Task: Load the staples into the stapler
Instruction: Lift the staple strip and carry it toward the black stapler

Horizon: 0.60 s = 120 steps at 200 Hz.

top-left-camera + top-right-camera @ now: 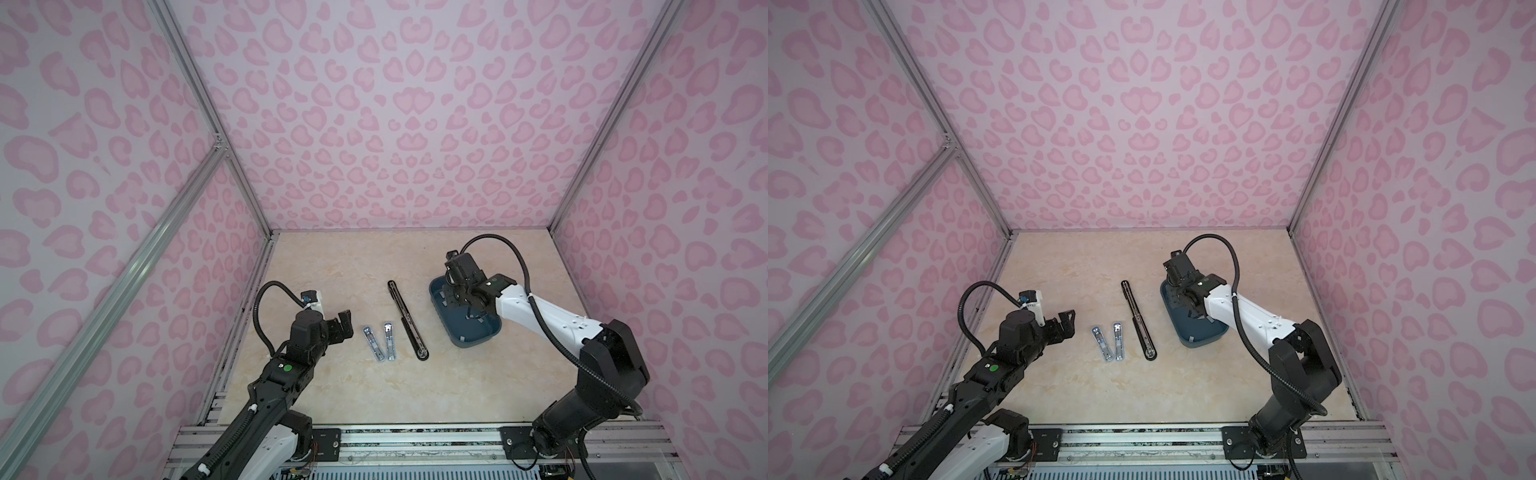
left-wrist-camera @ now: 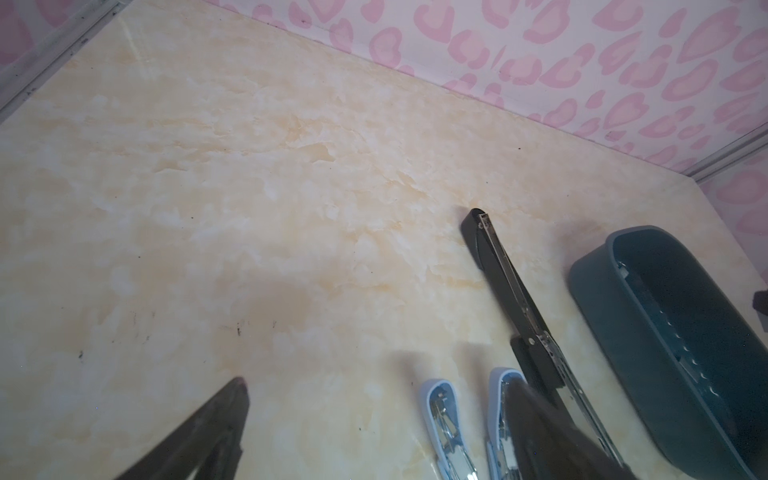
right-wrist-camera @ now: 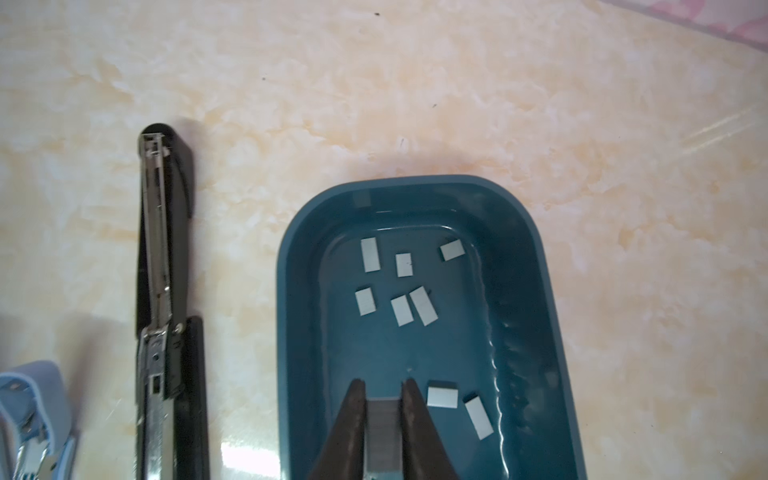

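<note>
A dark blue tray [image 3: 299, 291] holds several loose grey staples [image 3: 401, 309]. My right gripper [image 3: 383, 384] hovers above the tray [image 1: 469, 343] and is shut on one strip of staples [image 3: 383, 428], which sits flat between its fingers. A long black stapler [image 1: 406, 320] lies opened out flat at mid-table, left of the tray. Two small light-blue staplers [image 1: 372, 343] [image 1: 390, 340] lie opened beside it. My left gripper [image 1: 338, 328] hovers just left of them, open and empty; in the left wrist view one finger [image 2: 540, 436] covers part of a small stapler [image 2: 498, 399].
Pink patterned walls with metal frame bars close in the marble-look table on three sides. A metal rail [image 1: 415, 444] runs along the near edge, carrying both arm bases. The tray [image 1: 1200, 343] stands at the right, under the right arm.
</note>
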Tool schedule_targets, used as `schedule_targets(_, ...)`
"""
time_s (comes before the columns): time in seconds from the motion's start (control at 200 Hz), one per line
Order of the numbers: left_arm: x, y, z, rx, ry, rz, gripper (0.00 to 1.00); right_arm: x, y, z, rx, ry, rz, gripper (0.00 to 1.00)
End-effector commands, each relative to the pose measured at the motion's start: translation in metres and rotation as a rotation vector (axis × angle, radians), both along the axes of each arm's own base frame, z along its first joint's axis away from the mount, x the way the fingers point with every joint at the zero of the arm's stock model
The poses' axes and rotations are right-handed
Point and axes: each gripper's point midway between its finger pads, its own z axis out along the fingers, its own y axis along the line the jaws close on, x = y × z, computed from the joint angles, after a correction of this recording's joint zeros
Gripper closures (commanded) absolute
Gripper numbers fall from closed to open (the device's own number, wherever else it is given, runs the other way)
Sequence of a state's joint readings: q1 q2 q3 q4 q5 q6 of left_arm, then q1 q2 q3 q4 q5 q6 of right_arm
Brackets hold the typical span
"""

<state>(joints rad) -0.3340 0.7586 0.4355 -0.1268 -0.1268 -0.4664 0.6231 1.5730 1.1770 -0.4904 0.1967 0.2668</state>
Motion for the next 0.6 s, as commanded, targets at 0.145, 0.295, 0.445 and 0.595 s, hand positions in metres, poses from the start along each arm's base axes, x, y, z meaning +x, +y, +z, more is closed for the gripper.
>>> schedule_targets(0.145, -0.023, 0.000, 0.008, -0.232, 0.000, 0.069, 0.03, -0.042, 0.056, 0.022, 0.191, -0.121, 0.121, 0.83)
schedule_targets(0.295, -0.036, -0.010, 0.016, -0.518, 0.027, 0.123, 0.03, -0.067, 0.082, 0.023, 0.222, -0.154, 0.188, 0.84)
schedule_targets(0.445, -0.046, -0.017, 0.055, -0.541, -0.091, 0.013, 0.03, -0.087, 0.090, 0.021, 0.233, -0.181, 0.210, 0.84)
schedule_targets(0.595, -0.036, -0.026, 0.060, -0.628, -0.163, -0.021, 0.03, -0.097, 0.092, 0.009, 0.248, -0.162, 0.216, 0.83)
